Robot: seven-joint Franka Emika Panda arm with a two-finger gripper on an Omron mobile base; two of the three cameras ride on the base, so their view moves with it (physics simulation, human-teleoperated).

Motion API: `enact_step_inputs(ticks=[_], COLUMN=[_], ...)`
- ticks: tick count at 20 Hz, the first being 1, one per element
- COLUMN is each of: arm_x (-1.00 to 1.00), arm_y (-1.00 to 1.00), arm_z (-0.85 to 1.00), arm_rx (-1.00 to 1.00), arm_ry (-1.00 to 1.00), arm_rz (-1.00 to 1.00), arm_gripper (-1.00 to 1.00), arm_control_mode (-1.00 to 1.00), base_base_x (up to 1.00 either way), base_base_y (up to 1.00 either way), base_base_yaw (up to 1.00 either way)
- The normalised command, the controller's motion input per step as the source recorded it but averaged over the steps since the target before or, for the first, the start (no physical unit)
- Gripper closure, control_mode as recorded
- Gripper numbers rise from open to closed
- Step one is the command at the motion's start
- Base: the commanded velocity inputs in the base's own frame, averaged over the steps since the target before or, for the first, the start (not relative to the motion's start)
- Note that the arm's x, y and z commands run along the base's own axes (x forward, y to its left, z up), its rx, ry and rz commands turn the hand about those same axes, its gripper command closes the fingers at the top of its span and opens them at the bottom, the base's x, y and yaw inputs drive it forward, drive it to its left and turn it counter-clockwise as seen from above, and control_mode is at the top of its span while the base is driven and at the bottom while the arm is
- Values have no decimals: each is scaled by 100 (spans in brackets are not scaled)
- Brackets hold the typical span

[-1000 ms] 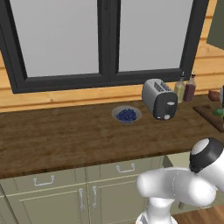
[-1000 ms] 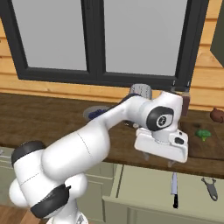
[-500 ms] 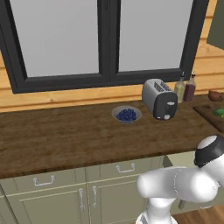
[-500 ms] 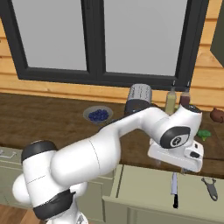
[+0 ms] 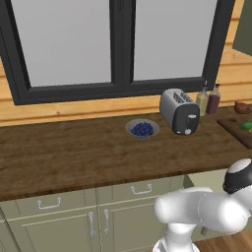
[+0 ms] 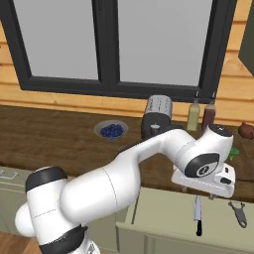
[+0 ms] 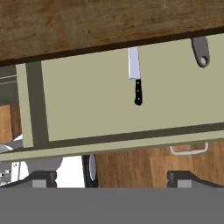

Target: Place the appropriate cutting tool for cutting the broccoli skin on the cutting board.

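Hand [image 6: 214, 194] hangs wide open and empty over the pulled-out drawer [image 7: 87, 105], where knife [image 7: 136, 78] and peeler [image 6: 239, 212] lie; broccoli [image 6: 232, 152] waits on bench-top cutting board [image 5: 236, 129].

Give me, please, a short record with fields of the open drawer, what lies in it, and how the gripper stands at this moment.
drawer: open below the counter edge
knife: lies flat in the drawer, black handle, blade toward the counter
peeler: in the drawer, apart from the knife, partly cut off in the hand view
gripper: open, above the drawer, holding nothing
broccoli: on the cutting board
cutting board: on the counter, beside the bottles
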Motion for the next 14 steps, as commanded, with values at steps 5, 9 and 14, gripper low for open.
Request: enact_step_inputs(ticks=[5, 9, 14], arm_x=[0, 0, 17], arm_y=[2, 10, 50], arm_z=[-24, -14, -29], arm_rx=[-17, 0, -3], arm_ry=[-13, 0, 2], arm_rz=[4, 0, 0], arm_gripper=[-100, -100, -100], arm_control_mode=[-100, -100, -100], base_base_x=[0, 0, 0], base_base_y=[0, 0, 0], base_base_yaw=[0, 0, 0])
